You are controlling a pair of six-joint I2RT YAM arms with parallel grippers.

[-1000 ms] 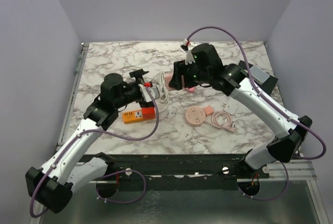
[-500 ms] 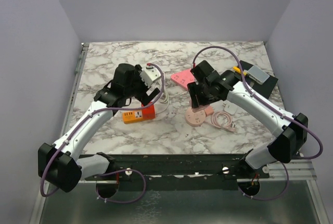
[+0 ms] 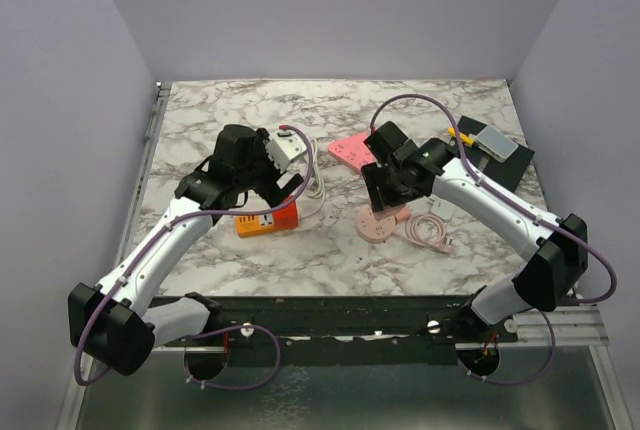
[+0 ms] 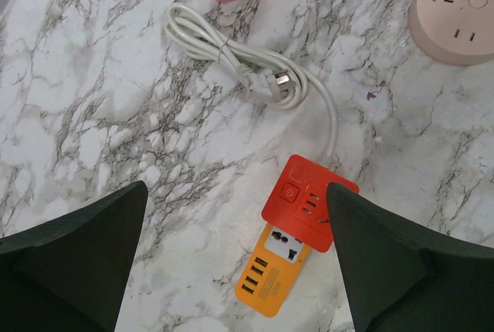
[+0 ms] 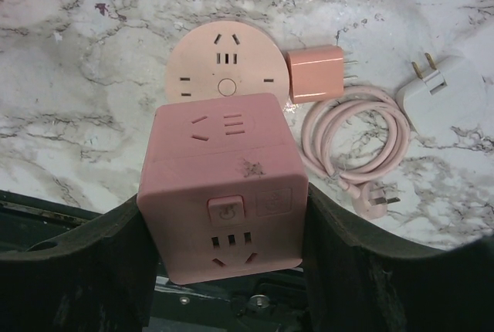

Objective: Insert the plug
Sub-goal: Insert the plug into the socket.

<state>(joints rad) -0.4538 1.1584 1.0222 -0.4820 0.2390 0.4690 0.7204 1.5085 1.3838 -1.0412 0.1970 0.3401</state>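
Top external: a flat tabletop (image 3: 200, 115) with a glossy white-and-grey marble pattern is seen, enclosed by plain pale lilac walls (image 3: 330, 10). The left claw (image 3: 280, 183) is held over a boxy orange-and-red power strip (image 3: 266, 220). The right claw (image 3: 386, 196) is held over a round pink socket disc (image 3: 377, 223).

Left wrist: the left claw is spread wide and nothing is held in it. The power strip is seen between and just below the matte black, wedge-shaped fingers (image 4: 73, 259). Its thin white cord (image 4: 220, 42) is bundled in loops ahead of the claw. The white plug (image 4: 282, 85), its metal prongs bare, is laid on the marble there, apart from every socket.

Right wrist: a smooth pink cube socket (image 5: 224, 193), rounded at its edges, is clamped between the right claw's fingers. Beyond it the disc, a small pink charger block (image 5: 315, 75), a coiled pink cable (image 5: 351, 143) and a white adapter (image 5: 444, 96) are laid on the marble.
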